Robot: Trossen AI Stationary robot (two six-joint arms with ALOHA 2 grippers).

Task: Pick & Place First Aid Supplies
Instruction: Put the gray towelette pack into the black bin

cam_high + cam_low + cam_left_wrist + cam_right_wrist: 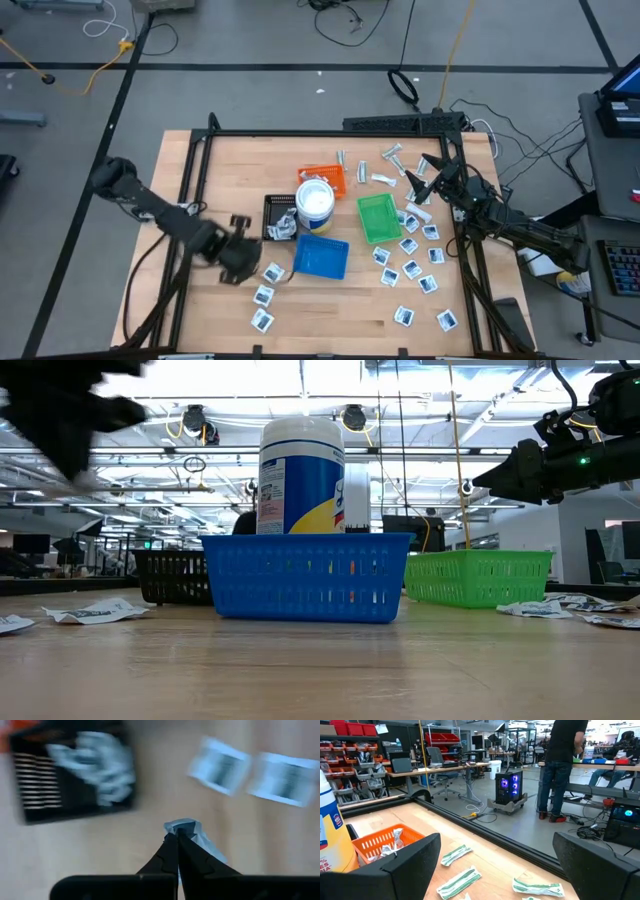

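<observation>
From above, the black tray (279,214) holds a crumpled heap of packets, the white tub (315,201) stands between it and the orange tray (334,177), the green tray (378,217) looks bare inside, and the blue tray (321,257) sits nearest the front; loose white square packets (411,268) scatter over the bench (240,165) on the right, three more (264,295) lie at front left, and wrapped strips (392,154) lie at the back. My left claw (243,254) hangs just left of the blue tray; my right claw (425,176) waits by the strips, above the bench. At bench level the tub towers behind the blue tray (305,575), hiding the orange one. Past my left wrist, my fingers (172,854) are clenched on a small pale packet (186,827), lifted over the wood beside the black tray (70,772). Past my right wrist, my fingers (412,856) stand released, wide apart, with strips (456,854) ahead, wrapped pieces in the orange tray (380,842), and a person (562,765) standing beyond.
</observation>
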